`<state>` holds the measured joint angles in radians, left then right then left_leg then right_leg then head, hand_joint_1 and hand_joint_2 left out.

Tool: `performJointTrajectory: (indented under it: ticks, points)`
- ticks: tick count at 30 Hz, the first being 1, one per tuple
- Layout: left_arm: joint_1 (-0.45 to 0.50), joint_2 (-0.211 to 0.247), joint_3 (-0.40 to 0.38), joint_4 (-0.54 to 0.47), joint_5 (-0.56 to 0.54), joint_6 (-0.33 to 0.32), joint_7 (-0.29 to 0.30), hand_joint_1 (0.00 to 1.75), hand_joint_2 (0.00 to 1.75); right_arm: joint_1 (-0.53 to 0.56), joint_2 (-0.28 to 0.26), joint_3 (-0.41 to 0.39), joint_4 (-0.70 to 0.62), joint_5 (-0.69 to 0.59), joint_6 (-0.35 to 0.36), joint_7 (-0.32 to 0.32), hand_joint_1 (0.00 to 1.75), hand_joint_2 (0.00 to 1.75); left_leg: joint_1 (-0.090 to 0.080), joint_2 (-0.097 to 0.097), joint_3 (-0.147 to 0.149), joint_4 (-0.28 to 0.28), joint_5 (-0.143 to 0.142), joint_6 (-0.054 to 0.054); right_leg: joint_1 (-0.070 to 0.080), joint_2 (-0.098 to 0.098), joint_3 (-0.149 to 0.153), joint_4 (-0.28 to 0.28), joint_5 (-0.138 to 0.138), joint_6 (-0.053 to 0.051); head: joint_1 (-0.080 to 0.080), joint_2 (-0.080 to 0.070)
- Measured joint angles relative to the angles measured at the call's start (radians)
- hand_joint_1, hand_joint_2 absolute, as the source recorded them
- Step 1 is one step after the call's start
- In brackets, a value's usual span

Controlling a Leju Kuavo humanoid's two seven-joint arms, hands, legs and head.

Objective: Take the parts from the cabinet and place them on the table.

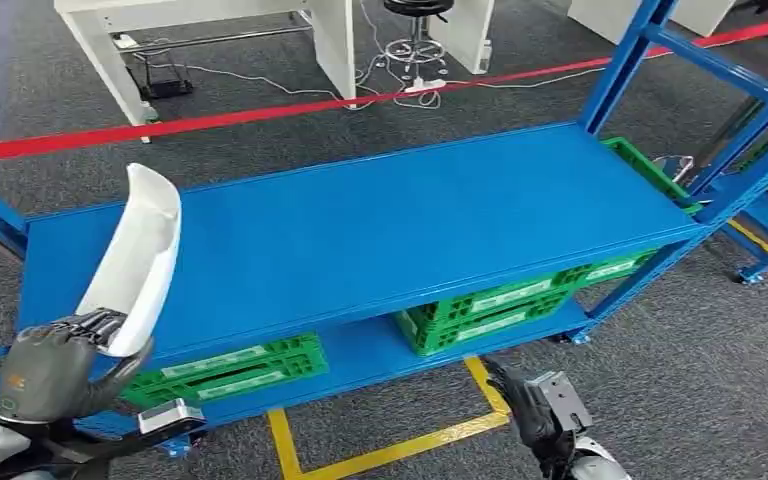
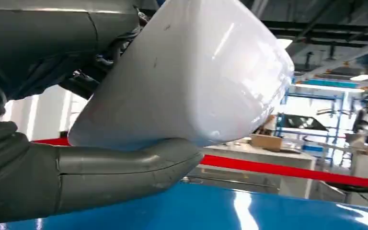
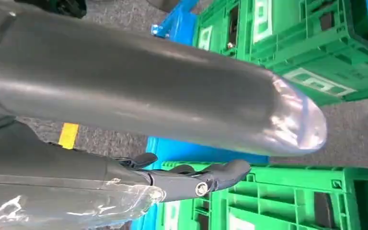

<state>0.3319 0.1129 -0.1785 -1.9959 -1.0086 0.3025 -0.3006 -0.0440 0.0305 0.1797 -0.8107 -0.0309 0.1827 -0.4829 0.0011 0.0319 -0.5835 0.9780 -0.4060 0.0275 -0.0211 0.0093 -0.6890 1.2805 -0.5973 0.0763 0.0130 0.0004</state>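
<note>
We saw blue shelf (image 1: 380,230) spanning frame, green crates (image 1: 490,305) below, partly hidden by its top. Left hand (image 1: 55,365) gripped white curved part (image 1: 140,255) over shelf's left end. Right hand (image 1: 525,400) hung low, holding nothing, fingers apart.

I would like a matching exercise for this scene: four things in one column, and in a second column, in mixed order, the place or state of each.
Things:
1. white part
2. green crates
3. red tape
4. right hand

Places or states:
A. on the lower blue shelf
B. held by the left hand above the top blue shelf
C. stretched over the grey floor behind the rack
D. low beside the rack, holding nothing

Pairs: 1-B, 2-A, 3-C, 4-D
</note>
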Motion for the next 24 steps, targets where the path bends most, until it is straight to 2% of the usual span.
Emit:
performJointTrajectory:
  ticks: [1, 2, 3, 4, 5, 6, 7, 8, 10, 11, 12, 13, 14, 15, 16, 17, 18, 19, 20, 21, 22, 23, 24]
  points:
    - [0.004, 0.002, 0.000, -0.003, 0.000, 0.000, 0.000, 1.75, 1.75, 0.005, 0.000, -0.001, -0.004, 0.001, -0.002, 0.001, 0.00, 0.00, 0.000, 0.005, -0.001, 0.000, 0.001, -0.001, 0.000, 0.000, -0.012, 0.038, -0.007, 0.002, 0.000, 0.000]
    - [0.008, 0.002, 0.000, -0.005, 0.000, 0.000, 0.000, 1.75, 1.75, 0.009, -0.001, -0.002, -0.006, 0.001, -0.002, 0.001, 0.00, 0.00, 0.001, 0.012, -0.001, 0.000, 0.002, -0.003, -0.001, -0.002, 0.000, 0.025, 0.012, 0.003, 0.000, 0.000]
    - [0.010, 0.002, 0.000, -0.008, -0.002, 0.000, 0.000, 1.75, 1.75, 0.010, -0.002, -0.002, -0.008, 0.001, -0.003, 0.001, 0.00, 0.00, 0.002, 0.019, -0.001, 0.001, 0.004, -0.005, -0.003, -0.006, 0.035, -0.035, 0.049, 0.004, 0.001, 0.000]
    - [0.012, 0.002, 0.000, -0.010, -0.002, 0.000, 0.000, 1.75, 1.75, 0.010, -0.002, -0.004, -0.012, 0.001, -0.003, 0.001, 0.00, 0.00, 0.005, 0.027, -0.002, 0.003, 0.005, -0.009, -0.004, -0.018, 0.088, -0.130, 0.092, 0.006, 0.000, 0.000]
    - [0.013, 0.002, 0.000, -0.012, -0.003, 0.001, 0.000, 1.75, 1.75, 0.009, -0.002, -0.007, -0.017, 0.001, -0.003, 0.001, 0.00, 0.00, 0.007, 0.034, -0.002, 0.008, 0.004, -0.016, -0.005, -0.046, 0.149, -0.230, 0.125, 0.011, 0.000, 0.000]
    - [0.016, 0.003, 0.000, -0.017, -0.003, 0.002, 0.000, 1.75, 1.75, 0.005, -0.002, -0.007, -0.020, 0.001, -0.003, 0.001, 0.00, 0.00, 0.001, 0.038, -0.005, 0.011, 0.005, -0.024, 0.006, -0.076, 0.171, -0.269, 0.099, 0.010, 0.003, 0.000]
    - [0.017, 0.006, 0.000, -0.021, -0.003, 0.007, 0.000, 1.75, 1.75, 0.005, -0.002, -0.008, -0.024, 0.004, -0.003, -0.001, 0.00, 0.00, -0.003, 0.045, -0.006, 0.014, 0.006, -0.030, 0.007, -0.061, 0.166, -0.255, 0.127, -0.009, -0.001, 0.000]
    - [0.020, 0.008, 0.000, -0.026, -0.003, 0.019, -0.004, 1.75, 1.75, 0.004, -0.002, -0.008, -0.026, 0.007, -0.003, -0.003, 0.00, 0.00, -0.003, 0.050, -0.006, 0.019, 0.010, -0.034, 0.002, -0.057, 0.157, -0.260, 0.120, -0.017, -0.001, 0.000]
    - [0.026, 0.012, 0.001, -0.039, -0.002, 0.041, -0.005, 1.75, 1.75, 0.010, -0.002, -0.008, -0.032, 0.008, -0.005, -0.005, 0.00, 0.00, 0.000, 0.066, -0.010, 0.018, 0.018, -0.045, 0.006, -0.035, 0.139, -0.253, 0.126, -0.029, -0.002, 0.000]
    - [0.030, 0.017, 0.002, -0.043, 0.002, 0.047, -0.005, 1.75, 1.75, 0.011, -0.002, -0.010, -0.036, 0.008, -0.006, -0.005, 0.00, 0.00, 0.002, 0.065, -0.015, 0.020, 0.014, -0.051, 0.004, -0.026, 0.129, -0.255, 0.135, -0.042, -0.003, 0.000]
    - [0.034, 0.020, 0.004, -0.047, 0.003, 0.050, -0.005, 1.75, 1.75, 0.012, -0.002, -0.010, -0.044, 0.008, -0.007, -0.005, 0.00, 0.00, 0.006, 0.027, -0.026, 0.044, -0.032, -0.059, 0.003, -0.017, 0.121, -0.256, 0.144, -0.050, -0.005, 0.000]
    - [0.039, 0.023, 0.005, -0.052, 0.003, 0.051, -0.005, 1.75, 1.75, 0.013, -0.002, -0.010, -0.053, 0.007, -0.009, -0.006, 0.00, 0.00, 0.007, 0.001, -0.045, 0.100, -0.087, -0.062, 0.003, -0.007, 0.109, -0.255, 0.156, -0.056, -0.006, 0.000]
    - [0.042, 0.026, 0.006, -0.054, 0.003, 0.052, -0.008, 1.75, 1.75, 0.014, -0.002, -0.010, -0.062, 0.007, -0.010, -0.006, 0.00, 0.00, 0.006, -0.014, -0.071, 0.181, -0.141, -0.063, 0.003, 0.004, 0.095, -0.255, 0.165, -0.058, -0.010, 0.000]
    - [0.043, 0.029, 0.007, -0.054, 0.003, 0.053, -0.008, 1.75, 1.75, 0.017, -0.002, -0.010, -0.067, 0.007, -0.013, -0.006, 0.00, 0.00, 0.006, -0.021, -0.095, 0.257, -0.181, -0.062, 0.005, 0.015, 0.083, -0.255, 0.174, -0.058, -0.011, 0.000]
    - [0.045, 0.032, 0.009, -0.054, 0.003, 0.053, -0.009, 1.75, 1.75, 0.022, -0.002, -0.011, -0.072, 0.006, -0.016, -0.006, 0.00, 0.00, 0.005, -0.024, -0.107, 0.310, -0.203, -0.058, 0.007, 0.025, 0.069, -0.254, 0.183, -0.058, -0.011, 0.000]
    - [0.046, 0.034, 0.011, -0.054, 0.003, 0.053, -0.010, 1.75, 1.75, 0.028, -0.002, -0.012, -0.076, 0.004, -0.019, -0.006, 0.00, 0.00, 0.004, -0.026, -0.097, 0.315, -0.199, -0.054, 0.009, 0.035, 0.058, -0.254, 0.192, -0.058, -0.011, 0.000]
    - [0.047, 0.035, 0.014, -0.054, 0.005, 0.053, -0.010, 1.75, 1.75, 0.034, -0.002, -0.015, -0.082, 0.004, -0.023, -0.005, 0.00, 0.00, 0.003, -0.029, -0.065, 0.278, -0.173, -0.048, 0.010, 0.047, 0.045, -0.254, 0.203, -0.057, -0.011, 0.000]
    - [0.046, 0.037, 0.018, -0.054, 0.008, 0.053, -0.013, 1.75, 1.75, 0.038, -0.002, -0.017, -0.090, 0.003, -0.024, -0.005, 0.00, 0.00, 0.001, -0.033, -0.020, 0.212, -0.138, -0.041, 0.010, 0.059, 0.035, -0.254, 0.213, -0.056, -0.010, 0.000]
    - [0.045, 0.039, 0.021, -0.054, 0.012, 0.053, -0.017, 1.75, 1.75, 0.040, -0.002, -0.018, -0.097, 0.002, -0.025, -0.005, 0.00, 0.00, -0.001, -0.050, 0.039, 0.124, -0.105, -0.034, 0.010, 0.072, 0.024, -0.254, 0.223, -0.054, -0.011, 0.000]
    - [0.043, 0.040, 0.023, -0.055, 0.015, 0.053, -0.020, 1.75, 1.75, 0.042, -0.002, -0.019, -0.106, 0.000, -0.026, -0.005, 0.00, 0.00, -0.001, -0.092, 0.090, 0.046, -0.104, -0.027, 0.007, 0.082, 0.018, -0.254, 0.234, -0.050, -0.011, 0.000]
    - [0.041, 0.040, 0.024, -0.055, 0.016, 0.053, -0.021, 1.75, 1.75, 0.045, -0.002, -0.022, -0.116, -0.001, -0.027, -0.005, 0.00, 0.00, 0.002, -0.109, 0.107, 0.008, -0.117, -0.028, 0.011, 0.093, 0.008, -0.254, 0.244, -0.043, -0.009, 0.000]
    - [0.042, 0.040, 0.026, -0.055, 0.019, 0.054, -0.022, 1.75, 1.75, 0.050, -0.002, -0.026, -0.122, -0.003, -0.030, -0.005, 0.00, 0.00, -0.001, -0.104, 0.099, 0.015, -0.107, -0.031, 0.009, 0.103, 0.009, -0.260, 0.254, -0.036, -0.010, 0.000]
    - [0.040, 0.041, 0.030, -0.055, 0.024, 0.055, -0.022, 1.75, 1.75, 0.057, -0.002, -0.032, -0.129, -0.005, -0.034, -0.005, 0.00, 0.00, -0.005, -0.096, 0.097, 0.013, -0.107, -0.030, 0.006, 0.113, 0.008, -0.266, 0.265, -0.028, -0.014, 0.000]
